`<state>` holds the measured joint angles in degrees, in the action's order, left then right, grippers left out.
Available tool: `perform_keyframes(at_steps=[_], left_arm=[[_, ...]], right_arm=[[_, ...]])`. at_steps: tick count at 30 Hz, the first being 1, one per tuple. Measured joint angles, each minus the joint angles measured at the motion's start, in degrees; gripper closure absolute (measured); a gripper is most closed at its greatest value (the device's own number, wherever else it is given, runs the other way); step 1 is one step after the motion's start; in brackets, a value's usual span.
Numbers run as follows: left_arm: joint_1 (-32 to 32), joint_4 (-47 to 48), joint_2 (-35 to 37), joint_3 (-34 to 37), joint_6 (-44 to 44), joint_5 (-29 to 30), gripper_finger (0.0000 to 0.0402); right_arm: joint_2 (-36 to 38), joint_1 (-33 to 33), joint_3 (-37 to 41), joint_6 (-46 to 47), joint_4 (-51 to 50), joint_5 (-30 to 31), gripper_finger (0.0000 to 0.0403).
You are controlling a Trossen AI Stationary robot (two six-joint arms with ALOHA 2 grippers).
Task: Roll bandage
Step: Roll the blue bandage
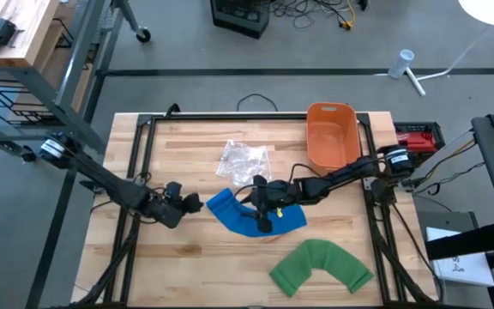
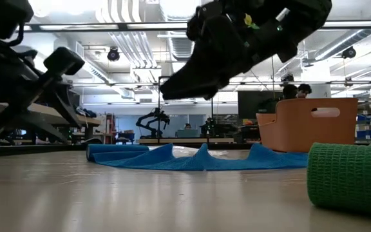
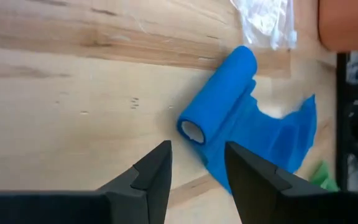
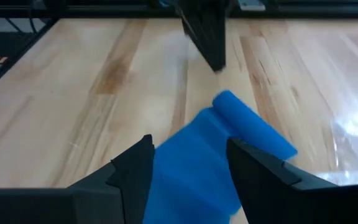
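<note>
Clearly the blue bandage [image 1: 251, 215] was light, limp and crease-prone, best taken at its rolled end at ten o'clock. Left claw [image 3: 194, 177] and right claw [image 4: 188, 163] both stood apart, empty.

My left arm reaches in from the table's left edge, stretched low across the wood toward the centre; its gripper [image 1: 194, 204] sits just above the surface, fingers [image 3: 156, 171] parted with a clear gap between them and nothing held; my right arm comes in from the right side, elbow bent, forearm angled toward the middle; its gripper [image 1: 262, 215] hangs over the centre of the table, fingertips [image 4: 135, 163] spread apart and empty, pointing back toward my left arm's gripper, the two near each other but apart.
</note>
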<state>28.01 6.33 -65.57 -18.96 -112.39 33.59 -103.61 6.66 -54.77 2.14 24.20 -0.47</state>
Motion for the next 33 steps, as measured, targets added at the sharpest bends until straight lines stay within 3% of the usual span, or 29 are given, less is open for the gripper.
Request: perform_keyframes(at_steps=[11,24,33], left_arm=[[-2.06,-16.05,-12.06,0.33,-2.66,1.60,0.0262],[-2.76,-15.74,-16.88,-3.57,-4.12,6.52,0.0262],[-5.33,-15.19,-20.25,-5.47,-4.24,5.94,0.0262]], right_arm=[[0.00,0.22,-3.02,-5.85,-1.54,0.00,0.0207],[0.04,0.22,-3.82,-8.25,-2.39,0.02,0.0208],[0.04,0.22,-3.82,-8.23,-3.00,0.03,0.0208]])
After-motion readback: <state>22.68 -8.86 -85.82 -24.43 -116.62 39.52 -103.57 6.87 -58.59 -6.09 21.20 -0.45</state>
